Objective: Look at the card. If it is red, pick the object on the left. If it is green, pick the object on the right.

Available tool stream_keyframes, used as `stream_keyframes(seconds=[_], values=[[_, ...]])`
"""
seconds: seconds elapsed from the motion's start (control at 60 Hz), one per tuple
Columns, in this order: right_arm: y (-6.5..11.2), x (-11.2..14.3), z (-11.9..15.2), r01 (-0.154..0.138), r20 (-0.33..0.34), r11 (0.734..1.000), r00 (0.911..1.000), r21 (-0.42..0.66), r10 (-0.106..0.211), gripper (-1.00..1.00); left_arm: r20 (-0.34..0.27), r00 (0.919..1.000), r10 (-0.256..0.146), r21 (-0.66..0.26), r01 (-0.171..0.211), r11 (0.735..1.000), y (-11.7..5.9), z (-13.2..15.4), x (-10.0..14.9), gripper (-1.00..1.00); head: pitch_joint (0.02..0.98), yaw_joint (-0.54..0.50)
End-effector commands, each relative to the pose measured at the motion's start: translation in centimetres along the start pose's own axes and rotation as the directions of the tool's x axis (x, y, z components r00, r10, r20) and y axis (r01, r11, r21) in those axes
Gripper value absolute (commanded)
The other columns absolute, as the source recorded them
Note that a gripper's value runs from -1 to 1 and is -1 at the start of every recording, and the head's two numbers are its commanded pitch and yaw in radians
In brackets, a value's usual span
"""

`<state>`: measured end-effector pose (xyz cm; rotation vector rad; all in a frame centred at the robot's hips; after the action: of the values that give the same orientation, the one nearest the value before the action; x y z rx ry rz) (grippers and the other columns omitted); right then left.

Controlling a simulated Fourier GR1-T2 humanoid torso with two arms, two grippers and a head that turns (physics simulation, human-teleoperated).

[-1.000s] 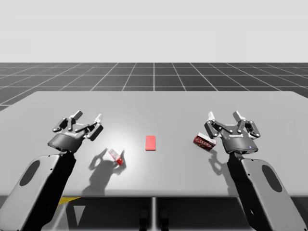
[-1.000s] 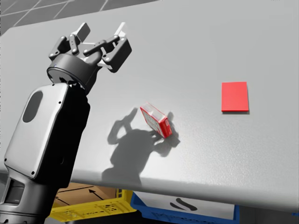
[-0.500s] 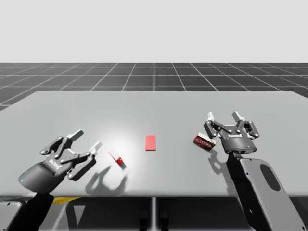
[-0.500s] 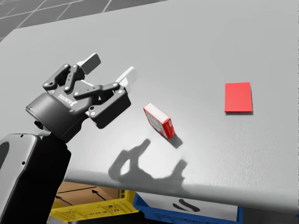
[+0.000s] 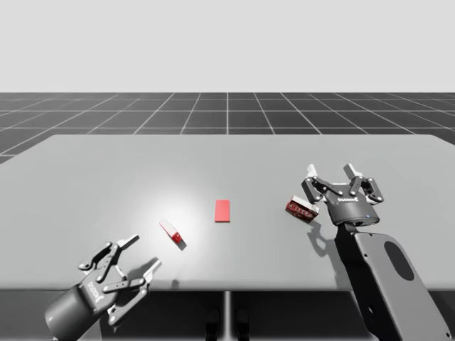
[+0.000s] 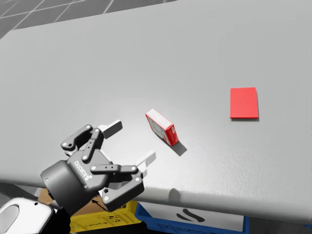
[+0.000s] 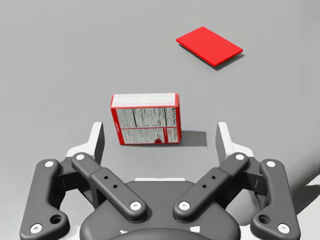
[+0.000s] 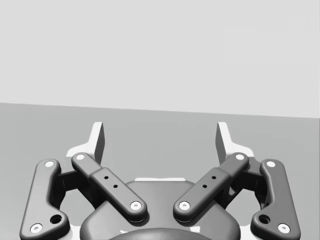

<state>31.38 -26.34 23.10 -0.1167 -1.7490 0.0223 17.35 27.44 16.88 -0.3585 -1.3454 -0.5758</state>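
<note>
A flat red card (image 5: pixel 222 210) (image 6: pixel 243 103) (image 7: pixel 209 46) lies at the table's middle. To its left stands a small red and white box (image 5: pixel 172 233) (image 6: pixel 162 126) (image 7: pixel 145 119). A dark red box (image 5: pixel 301 208) rests to the card's right. My left gripper (image 5: pixel 139 255) (image 6: pixel 130 142) (image 7: pixel 160 137) is open at the table's near edge, with the small box just ahead of its fingers and apart from them. My right gripper (image 5: pixel 333 171) (image 8: pixel 160 137) is open beside the dark red box, nothing between its fingers.
The grey table (image 5: pixel 227 163) stretches wide behind the objects. Under its near edge sit a yellow crate (image 6: pixel 105 220) and a blue bin (image 6: pixel 195 223).
My left arm has drawn back from left of the small box toward the table's near edge, its gripper now on the near side of the box. The right arm has stayed put. My head has turned slightly.
</note>
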Motion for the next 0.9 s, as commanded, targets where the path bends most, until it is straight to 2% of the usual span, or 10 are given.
stream_keyframes(seconds=[0.017, 0.3, 0.467, 0.633, 0.683, 0.9], values=[[-0.1, 0.1, -0.1, 0.001, 0.006, 1.000, 1.0000, 0.000, -0.001, -1.00, -0.017, 0.9998, -0.003, -0.005, 0.003, 1.000, -0.8, -0.9, -1.2, -1.00, 0.895, 0.34], [-0.2, 0.1, -0.1, 0.000, 0.011, 1.000, 0.9999, 0.000, 0.000, -1.00, -0.043, 0.9986, 0.031, 0.040, -0.029, 0.999, 0.1, -4.1, -1.4, -1.00, 0.897, 0.33], [-0.2, 0.2, -0.1, 0.006, 0.014, 1.000, 0.9999, 0.000, -0.006, -1.00, -0.053, 0.9974, 0.048, 0.034, -0.046, 0.998, 0.1, -5.3, -1.4, -1.00, 0.900, 0.32], [-0.3, 0.3, -0.1, 0.011, 0.016, 1.000, 0.9998, 0.000, -0.011, -1.00, -0.066, 0.9950, 0.075, 0.051, -0.072, 0.996, 0.5, -6.7, -1.5, -1.00, 0.900, 0.31], [-0.3, 0.4, -0.1, 0.012, 0.017, 1.000, 0.9998, 0.000, -0.012, -1.00, -0.068, 0.9932, 0.094, 0.050, -0.091, 0.995, 0.6, -7.0, -1.5, -1.00, 0.901, 0.31], [-0.3, 0.4, 0.0, 0.017, 0.019, 1.000, 0.9997, 0.001, -0.017, -1.00, -0.085, 0.9902, 0.111, 0.063, -0.106, 0.992, 1.0, -8.2, -1.7, -1.00, 0.902, 0.30]])
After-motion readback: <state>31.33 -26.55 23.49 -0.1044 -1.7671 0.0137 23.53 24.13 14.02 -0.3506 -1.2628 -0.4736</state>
